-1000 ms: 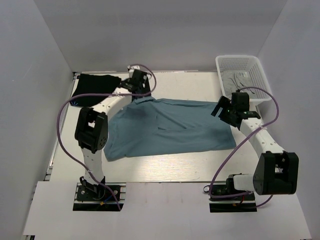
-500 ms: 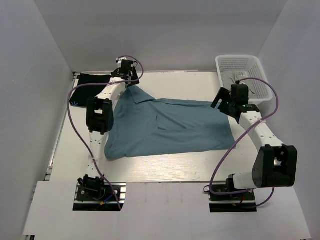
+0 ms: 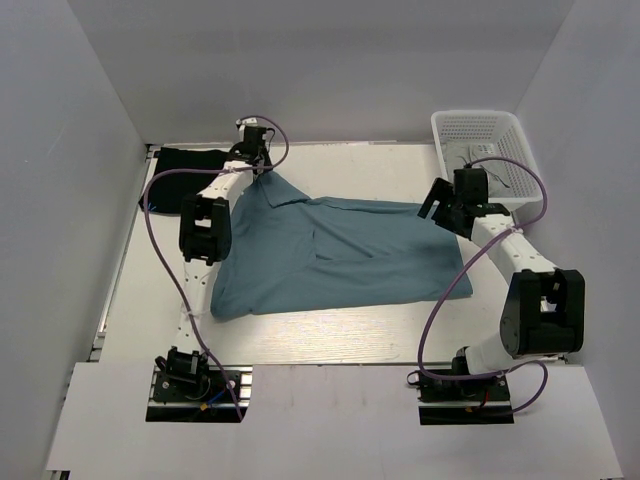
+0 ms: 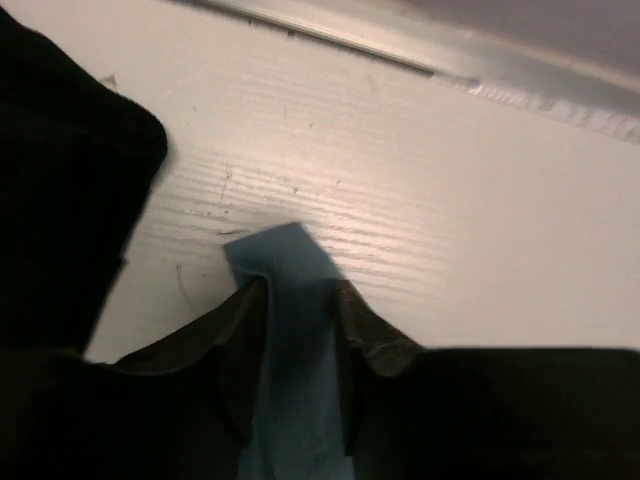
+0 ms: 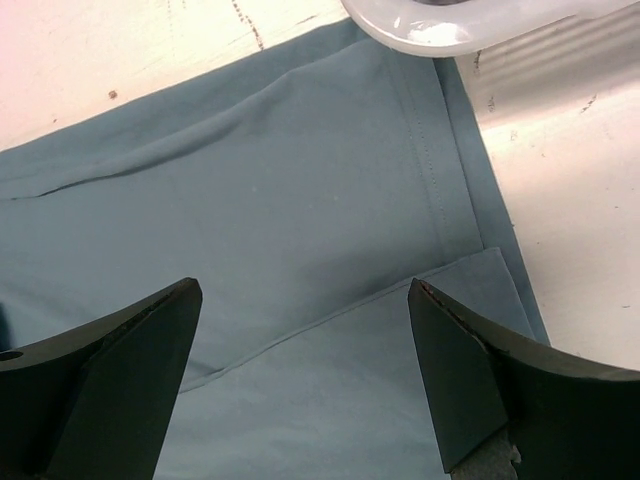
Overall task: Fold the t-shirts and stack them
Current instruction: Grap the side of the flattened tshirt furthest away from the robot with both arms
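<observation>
The teal-blue t-shirt [image 3: 340, 255] lies spread flat across the middle of the table. The black t-shirt [image 3: 185, 170] lies folded at the far left and shows as a dark mass [image 4: 60, 200] in the left wrist view. My left gripper [image 3: 262, 165] is at the teal shirt's far-left corner. Its jaws [image 4: 300, 288] press on both sides of a narrow strip of teal cloth [image 4: 285, 250]. My right gripper [image 3: 445, 210] hovers open over the shirt's far-right corner, fingers [image 5: 303, 290] wide apart above a hem seam [image 5: 440, 270].
A white mesh basket [image 3: 490, 150] stands at the far right corner with grey items inside; its rim [image 5: 450, 25] is just beyond the right gripper. The back wall edge [image 4: 500, 85] runs close behind the left gripper.
My left arm reached toward the far left, to the teal shirt's corner, and its jaws closed in on the cloth. The right gripper shifted slightly farther back and stayed open.
</observation>
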`<state>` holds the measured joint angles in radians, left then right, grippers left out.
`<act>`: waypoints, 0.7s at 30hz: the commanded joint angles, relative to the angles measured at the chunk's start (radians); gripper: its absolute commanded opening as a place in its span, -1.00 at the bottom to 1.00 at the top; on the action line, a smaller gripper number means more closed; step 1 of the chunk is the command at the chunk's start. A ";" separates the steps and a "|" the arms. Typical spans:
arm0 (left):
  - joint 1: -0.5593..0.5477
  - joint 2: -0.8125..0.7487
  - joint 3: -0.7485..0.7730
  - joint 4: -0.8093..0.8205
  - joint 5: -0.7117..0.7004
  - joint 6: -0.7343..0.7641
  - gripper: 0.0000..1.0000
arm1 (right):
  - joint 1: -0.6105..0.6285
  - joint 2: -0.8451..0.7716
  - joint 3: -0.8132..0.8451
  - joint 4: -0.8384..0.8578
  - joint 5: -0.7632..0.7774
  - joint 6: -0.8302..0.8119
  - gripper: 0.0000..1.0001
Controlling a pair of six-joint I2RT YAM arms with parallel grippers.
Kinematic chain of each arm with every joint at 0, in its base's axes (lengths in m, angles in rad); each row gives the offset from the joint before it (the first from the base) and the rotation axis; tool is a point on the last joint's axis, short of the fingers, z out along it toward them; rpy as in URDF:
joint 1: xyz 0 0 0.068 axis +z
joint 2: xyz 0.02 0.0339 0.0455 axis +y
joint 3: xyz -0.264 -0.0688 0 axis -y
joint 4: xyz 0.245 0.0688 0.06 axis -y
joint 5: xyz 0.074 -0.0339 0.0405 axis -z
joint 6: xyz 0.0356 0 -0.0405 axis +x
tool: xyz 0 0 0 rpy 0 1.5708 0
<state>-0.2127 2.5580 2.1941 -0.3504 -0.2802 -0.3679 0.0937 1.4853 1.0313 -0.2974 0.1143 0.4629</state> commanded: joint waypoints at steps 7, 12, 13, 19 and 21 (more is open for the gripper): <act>0.018 -0.015 -0.030 0.021 0.012 0.006 -1.00 | 0.012 -0.016 0.059 -0.032 0.076 -0.010 0.80; 0.018 -0.091 -0.126 0.073 0.003 0.006 -1.00 | 0.023 -0.017 0.053 -0.040 0.102 -0.007 0.80; 0.018 -0.105 -0.137 0.073 0.003 0.006 -1.00 | 0.023 -0.017 0.058 -0.040 0.116 -0.010 0.80; 0.018 -0.243 -0.230 0.083 -0.057 -0.023 -1.00 | 0.081 0.130 0.202 -0.100 0.237 0.063 0.80; 0.018 -0.283 -0.286 0.083 -0.071 -0.036 -1.00 | 0.107 0.194 0.269 -0.161 0.324 0.153 0.80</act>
<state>-0.2035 2.4252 1.9507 -0.2630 -0.3111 -0.3820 0.1715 1.6161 1.2167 -0.3950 0.3126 0.5106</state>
